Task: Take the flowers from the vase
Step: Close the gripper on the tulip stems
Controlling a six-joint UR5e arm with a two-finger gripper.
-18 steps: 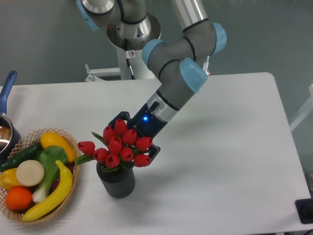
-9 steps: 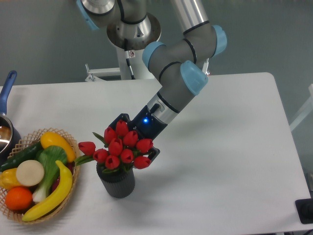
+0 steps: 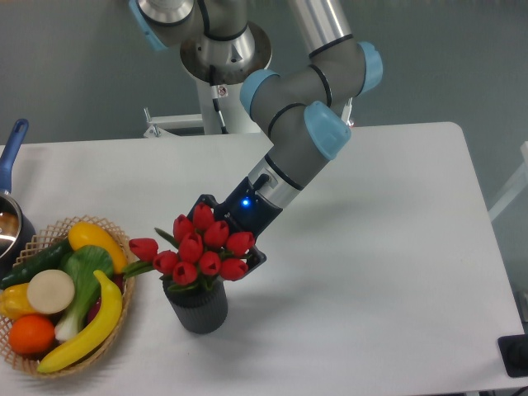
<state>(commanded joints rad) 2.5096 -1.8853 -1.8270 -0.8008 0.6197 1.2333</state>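
We are seeing the vase (image 3: 198,308), a small dark grey ribbed cylinder, standing upright on the white table (image 3: 388,247) and holding the flowers (image 3: 198,249): red tulip heads bunched tight, green leaves spilling over the rim, one bloom sticking out to the left. Just left of the vase we are looking at a woven wicker basket (image 3: 115,232) carrying a banana (image 3: 89,323), an orange (image 3: 33,333), a yellow pepper (image 3: 96,242), a cucumber (image 3: 37,262), a pale round slice (image 3: 50,291) and leafy greens (image 3: 84,276). At the far left edge a pot (image 3: 11,224) with a blue handle is showing brown contents.

The table top is looking matte and smooth with rounded corners; behind it a grey-green floor is running across, and a white frame is standing by the arm's base.

The arm (image 3: 290,107), grey tubes with light-blue joint caps, is reaching down to the bunch. The gripper (image 3: 231,235) is sitting right behind the tulips, black body with a blue light glowing; the blooms are hiding the fingers, so we cannot tell whether they are spread or clamped on the stems.
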